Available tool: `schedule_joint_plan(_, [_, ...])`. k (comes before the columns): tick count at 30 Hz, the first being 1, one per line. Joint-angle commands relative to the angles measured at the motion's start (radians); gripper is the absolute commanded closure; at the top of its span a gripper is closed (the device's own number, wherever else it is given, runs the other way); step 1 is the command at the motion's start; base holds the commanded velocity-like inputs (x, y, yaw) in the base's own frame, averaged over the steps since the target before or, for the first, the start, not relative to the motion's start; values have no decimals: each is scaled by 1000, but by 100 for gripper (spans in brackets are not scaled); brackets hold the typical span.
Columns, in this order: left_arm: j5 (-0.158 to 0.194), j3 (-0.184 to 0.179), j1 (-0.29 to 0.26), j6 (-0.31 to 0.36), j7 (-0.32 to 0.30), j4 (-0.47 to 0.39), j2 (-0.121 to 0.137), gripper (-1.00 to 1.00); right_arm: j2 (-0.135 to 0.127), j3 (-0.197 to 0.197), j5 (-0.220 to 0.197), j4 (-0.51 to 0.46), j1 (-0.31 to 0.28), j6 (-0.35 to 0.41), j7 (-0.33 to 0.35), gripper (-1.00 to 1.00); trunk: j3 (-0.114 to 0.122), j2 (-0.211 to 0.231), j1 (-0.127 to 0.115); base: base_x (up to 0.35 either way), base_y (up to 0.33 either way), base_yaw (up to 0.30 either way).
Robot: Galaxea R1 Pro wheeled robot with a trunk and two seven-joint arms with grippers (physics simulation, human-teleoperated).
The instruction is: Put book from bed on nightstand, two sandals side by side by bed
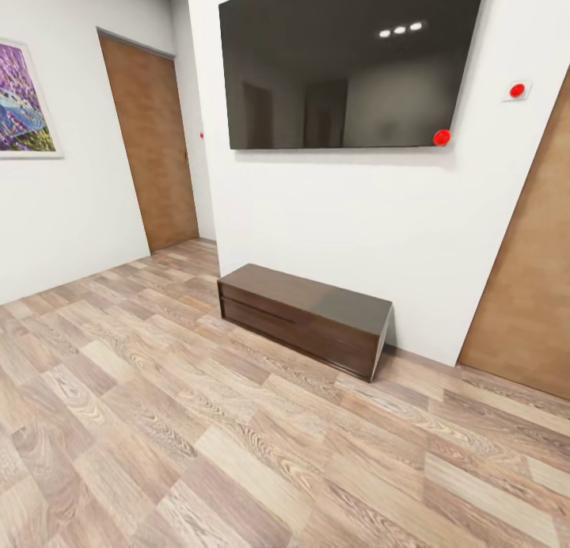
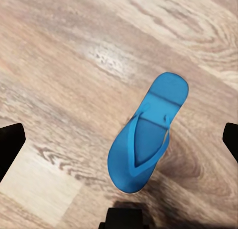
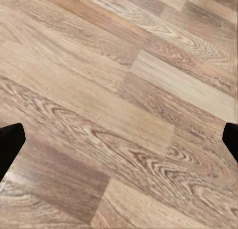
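Note:
In the left wrist view, one bright blue sandal (image 2: 146, 134) is seen strap side up over the wood-plank floor (image 2: 59, 65). It lies between the two dark fingertips (image 2: 10, 144) of my left gripper (image 2: 119, 139), which stand wide apart and do not touch it, so the gripper is open. A shadow falls beside the sandal; I cannot tell whether it rests on the floor. My right gripper (image 3: 119, 139) is open over bare planks (image 3: 124, 90), nothing between its fingers. The bed, the book and the nightstand are out of view.
The head view faces a white wall with a large dark TV (image 1: 348, 61). Below it stands a long low dark bench (image 1: 305, 317). Brown doors are at the left (image 1: 150, 148) and right (image 1: 530, 294). A purple picture (image 1: 22, 104) hangs on the left wall.

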Motion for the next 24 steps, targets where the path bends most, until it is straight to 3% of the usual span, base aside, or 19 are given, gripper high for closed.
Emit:
schedule_joint_plan(1, [0, 0, 0, 1, 3, -1, 0, -100, 1, -9, 0, -71, 29, 5, -3, -100, -4, -8, 4, 0, 0, 0])
schedule_joint_plan(3, [0, 0, 0, 1, 4, -1, 0, -100, 3, -29, 0, -222, 84, 36, -3, -100, -10, -22, 11, 0, 0, 0])
schedule_joint_plan(4, [0, 0, 0, 1, 4, -1, 0, -100, 3, -29, 0, -222, 84, 36, -3, -100, -13, -29, 15, 0, 0, 0])
schedule_joint_plan(8, [0, 1, 0, 2, 5, -3, 0, -100, 5, -71, 0, -526, 190, 176, -2, -100, -26, -57, 31, 0, 0, 0])
schedule_joint_plan(9, [0, 1, 0, 2, 5, -3, 0, -100, 5, -71, 0, -526, 190, 176, -2, -100, -29, -64, 34, 0, 0, 0])
schedule_joint_plan(13, [0, 2, -1, 2, 5, -5, -2, -100, 6, -94, -1, -715, 255, 301, 0, -100, -42, -92, 50, 0, 0, 0])
schedule_joint_plan(18, [0, 2, -1, 2, 5, -5, -3, -100, 7, -106, -6, -803, 285, 362, 3, -100, -57, -127, 69, 0, 0, 0])
schedule_joint_plan(24, [0, 1, -1, 2, 4, -5, -3, -100, 7, -112, -36, -815, 295, 379, 25, -100, -76, -169, 92, 0, 0, 0])
